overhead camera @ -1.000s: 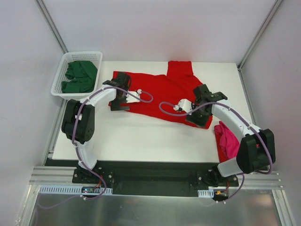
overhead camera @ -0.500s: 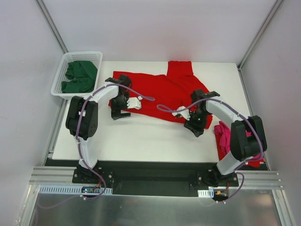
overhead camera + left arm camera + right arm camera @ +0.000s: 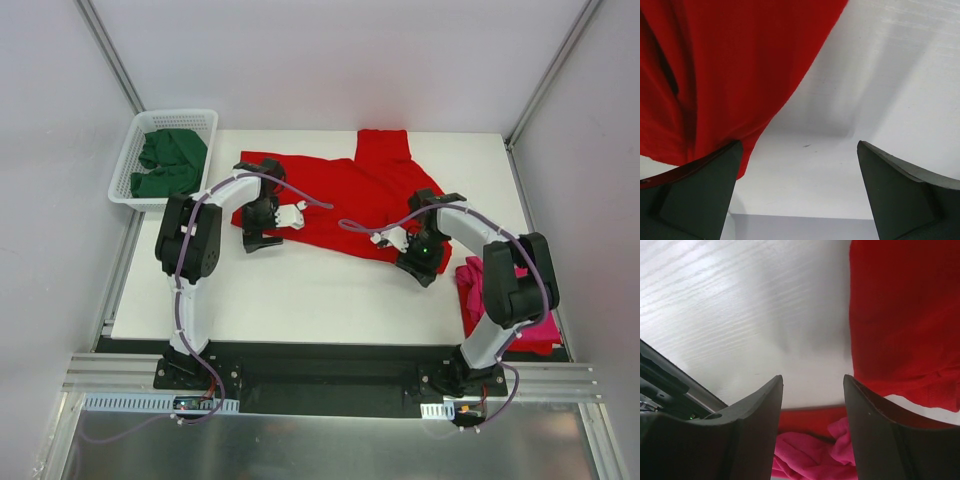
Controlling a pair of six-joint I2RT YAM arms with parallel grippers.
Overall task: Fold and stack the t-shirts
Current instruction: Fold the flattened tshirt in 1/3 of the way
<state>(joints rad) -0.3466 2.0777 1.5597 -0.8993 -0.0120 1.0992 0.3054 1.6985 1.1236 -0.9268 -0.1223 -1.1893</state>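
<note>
Overhead, white table (image 3: pixel 300 290), red t-shirt (image 3: pixel 340 195), seemingly grey walls (image 3: pixel 300 60).

Right end effector (image 3: pixel 812 385): two dark fingers, parted, low over the white bench (image 3: pixel 740 305).
Red t-shirt (image 3: pixel 905 315): lying flat on the bench, upper right, its hem beside the right finger.
Pink t-shirt (image 3: pixel 810 455): crumpled, seen between the fingers, against a strip of red cloth (image 3: pixel 810 417).

a white table (image 3: pixel 300 300) stands between pale walls (image 3: pixel 330 60), with aluminium rails (image 3: pixel 110 375) along its near edge.
</note>
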